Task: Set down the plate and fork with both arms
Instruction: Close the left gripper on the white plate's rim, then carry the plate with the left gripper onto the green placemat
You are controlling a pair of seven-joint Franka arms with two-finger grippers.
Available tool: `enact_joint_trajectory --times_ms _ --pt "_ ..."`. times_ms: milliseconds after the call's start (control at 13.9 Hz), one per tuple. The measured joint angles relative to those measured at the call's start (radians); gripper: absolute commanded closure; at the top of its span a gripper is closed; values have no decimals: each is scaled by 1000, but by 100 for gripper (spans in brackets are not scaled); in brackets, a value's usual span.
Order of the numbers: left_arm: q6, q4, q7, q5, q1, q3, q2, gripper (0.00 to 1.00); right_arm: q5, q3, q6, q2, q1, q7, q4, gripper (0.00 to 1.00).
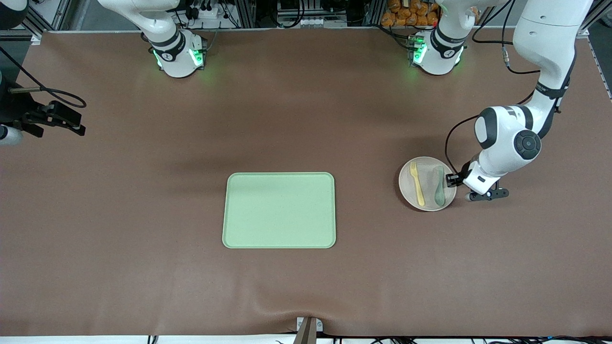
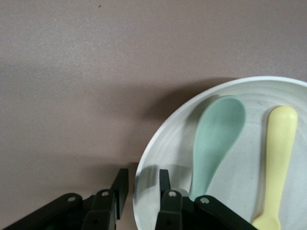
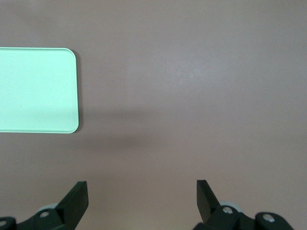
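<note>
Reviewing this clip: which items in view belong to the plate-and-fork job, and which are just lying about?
Part of the job:
- plate, toward the left arm's end of the table
- fork, lying in the plate
- left gripper, fingers straddling the plate's rim
- right gripper, open over bare table, waiting

Just lying about:
- spoon, in the plate beside the fork
- tray, mid-table

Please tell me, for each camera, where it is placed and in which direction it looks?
Front view: high, facing both arms; sees tray, plate.
Left wrist view: looks down past the left gripper, its fingers astride the plate's rim; fork, spoon shared with the front view.
Right wrist view: open right gripper over the table; tray corner shared.
</note>
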Motion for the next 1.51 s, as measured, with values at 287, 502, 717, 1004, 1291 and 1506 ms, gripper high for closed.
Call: enact_joint_trajectory --times_ms 287,502,717,1004,1291,1506 --pt "0 6 6 -2 1 -2 1 100 0 0 0 0 0 0 0 0" --pt "0 13 12 -21 2 -8 0 100 0 0 0 0 0 1 0 0" --pt "1 26 12 -45 2 -33 1 100 0 0 0 0 0 1 0 0" --pt "1 75 12 -46 2 -65 2 100 0 -1 0 0 0 1 0 0" --pt "-34 174 12 -47 -2 -94 4 100 0 -1 0 0 0 1 0 0" --pt "-127 262 12 -47 -8 -123 12 100 0 -1 0 0 0 1 0 0"
